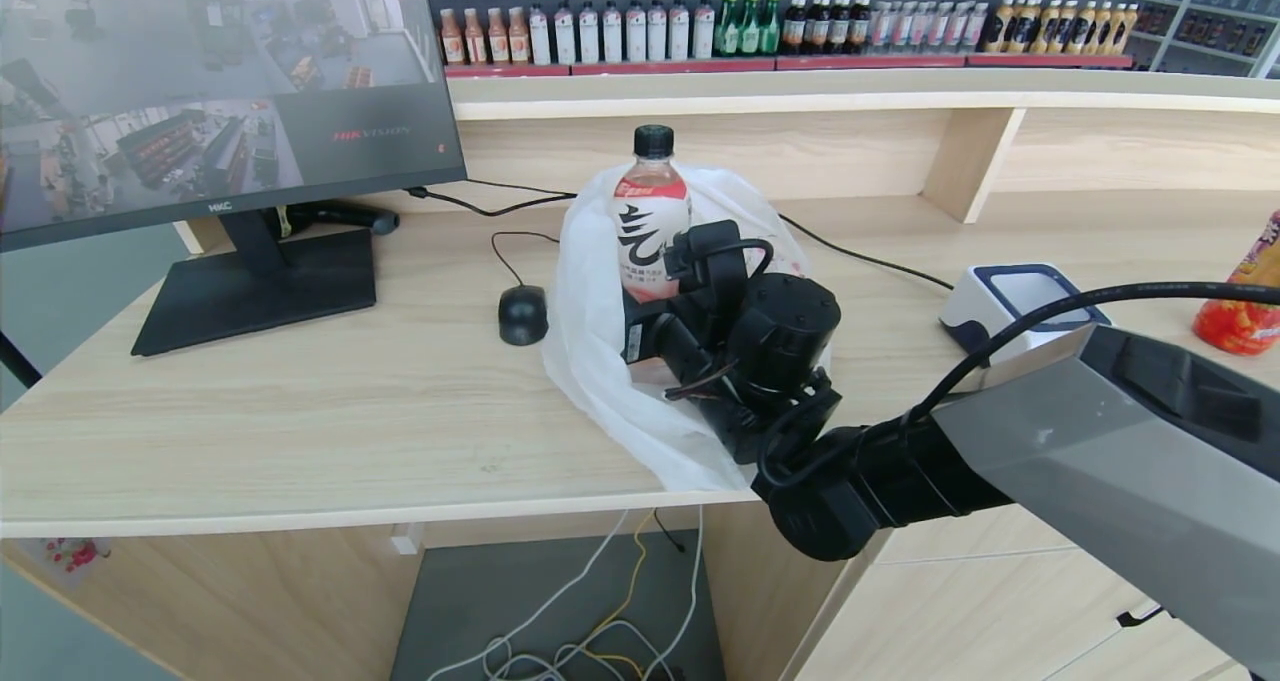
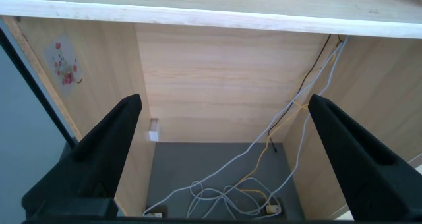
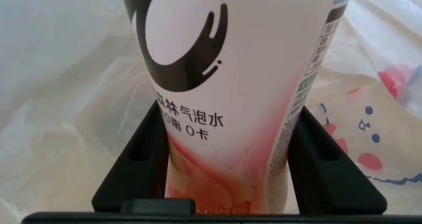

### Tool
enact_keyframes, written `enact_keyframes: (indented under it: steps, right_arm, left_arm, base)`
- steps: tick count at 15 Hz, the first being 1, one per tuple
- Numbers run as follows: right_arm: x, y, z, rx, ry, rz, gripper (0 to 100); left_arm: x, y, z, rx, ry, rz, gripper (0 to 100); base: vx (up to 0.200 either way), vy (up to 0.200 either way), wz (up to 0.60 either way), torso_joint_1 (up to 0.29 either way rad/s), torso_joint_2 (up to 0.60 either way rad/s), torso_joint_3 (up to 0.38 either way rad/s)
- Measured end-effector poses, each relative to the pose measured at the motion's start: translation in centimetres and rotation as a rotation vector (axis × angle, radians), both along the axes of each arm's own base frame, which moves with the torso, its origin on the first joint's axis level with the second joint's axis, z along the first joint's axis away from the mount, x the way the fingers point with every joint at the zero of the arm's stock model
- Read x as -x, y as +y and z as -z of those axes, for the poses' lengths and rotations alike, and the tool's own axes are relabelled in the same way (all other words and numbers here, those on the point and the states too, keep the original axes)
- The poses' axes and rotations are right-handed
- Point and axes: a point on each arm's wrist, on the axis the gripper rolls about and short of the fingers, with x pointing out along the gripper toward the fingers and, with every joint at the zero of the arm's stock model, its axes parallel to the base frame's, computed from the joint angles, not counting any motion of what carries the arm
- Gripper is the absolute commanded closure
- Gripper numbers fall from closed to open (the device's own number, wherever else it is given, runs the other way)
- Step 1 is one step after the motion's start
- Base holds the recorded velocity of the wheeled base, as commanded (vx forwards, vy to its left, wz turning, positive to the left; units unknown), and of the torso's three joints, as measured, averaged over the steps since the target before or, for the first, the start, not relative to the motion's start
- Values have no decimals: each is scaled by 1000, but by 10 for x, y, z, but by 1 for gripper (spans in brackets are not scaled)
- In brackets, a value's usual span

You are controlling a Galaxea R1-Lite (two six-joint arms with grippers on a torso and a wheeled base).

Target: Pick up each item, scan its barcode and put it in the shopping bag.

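Right hand (image 1: 652,299) is clamped on the lower half of the bottle (image 1: 652,211), one finger (image 3: 142,155) pressed on each side. The bottle is upright, black cap well above the hand. The white shopping bag (image 1: 590,341) is bunched around and under the hand on the bench (image 1: 300,421). Left hand (image 2: 224,112) is spread wide with nothing in it, down below the bench edge.

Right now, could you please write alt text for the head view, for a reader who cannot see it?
The right arm's end effector grips an upright pink-labelled bottle at a white shopping bag on a wooden counter. A mouse and monitor sit to the left, a scanner to the right.
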Motion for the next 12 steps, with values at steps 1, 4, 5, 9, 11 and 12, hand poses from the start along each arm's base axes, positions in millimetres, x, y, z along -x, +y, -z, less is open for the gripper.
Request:
enact_keyframes:
  steps: [1, 4, 5, 9, 11, 12]
  right_arm:
    - [0, 0, 1, 3, 3, 4, 100]
    - [0, -1, 3, 14, 14, 9, 0]
    - [0, -1, 5, 19, 19, 10, 0]
    - [1, 0, 2, -2, 1, 9, 0]
    - [1, 0, 1, -5, -4, 9, 0]
    - [1, 1, 1, -6, -5, 8, 0]
  left_arm:
    - [0, 0, 0, 0, 0, 0, 0]
    - [0, 0, 0, 0, 0, 0, 0]
    - [0, 0, 0, -1, 0, 0, 0]
    - [0, 0, 0, 0, 0, 0, 0]
    - [0, 0, 0, 0, 0, 0, 0]
    - [0, 0, 0, 0, 0, 0, 0]
  base:
    - [0, 0, 0, 0, 0, 0]
    - [0, 0, 0, 0, 0, 0]
    - [0, 0, 0, 0, 0, 0]
    - [0, 0, 0, 0, 0, 0]
    - [0, 0, 0, 0, 0, 0]
    - [0, 0, 0, 0, 0, 0]
